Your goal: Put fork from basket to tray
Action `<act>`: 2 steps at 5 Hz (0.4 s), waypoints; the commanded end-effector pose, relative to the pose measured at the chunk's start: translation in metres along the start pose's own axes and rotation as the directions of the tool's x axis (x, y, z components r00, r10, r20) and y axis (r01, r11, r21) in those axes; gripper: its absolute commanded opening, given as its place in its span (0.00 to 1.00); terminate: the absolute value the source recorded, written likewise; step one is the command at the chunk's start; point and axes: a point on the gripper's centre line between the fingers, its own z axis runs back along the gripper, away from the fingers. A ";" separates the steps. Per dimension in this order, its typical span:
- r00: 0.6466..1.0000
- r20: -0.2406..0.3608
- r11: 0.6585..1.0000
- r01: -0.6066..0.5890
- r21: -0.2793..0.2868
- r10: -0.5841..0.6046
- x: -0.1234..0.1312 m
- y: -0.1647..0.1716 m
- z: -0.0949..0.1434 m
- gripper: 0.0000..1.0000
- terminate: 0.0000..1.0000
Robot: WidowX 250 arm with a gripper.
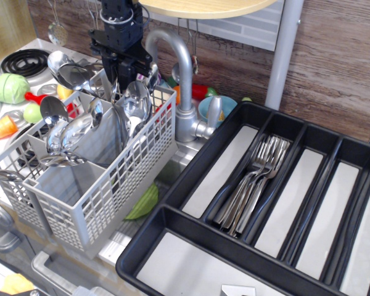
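Note:
The light grey lattice basket [105, 191] stands at the left and holds several round-bowled spoons [135, 102]. My black gripper [123, 73] reaches down into the basket's back compartment, where fork tines stood up a moment ago. Its fingers [113, 66] now cover the fork there, so I cannot tell whether they grip it. The black tray [172, 216] lies at the right with pale grey floors. A bundle of silver forks [253, 182] lies in its second long compartment.
A grey faucet [182, 74] arches right next to the gripper, between basket and tray. Toy vegetables [11, 87] and a stove burner [24, 60] are at the left. A green item [145, 203] lies beside the basket. A wooden shelf [203, 7] hangs overhead.

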 end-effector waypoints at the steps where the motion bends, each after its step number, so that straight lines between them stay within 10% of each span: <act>1: 0.998 0.065 0.999 -0.017 0.052 0.013 0.008 0.001 0.040 0.00 0.00; 2: 0.998 0.055 0.994 -0.011 0.106 0.005 0.009 -0.001 0.067 0.00 0.00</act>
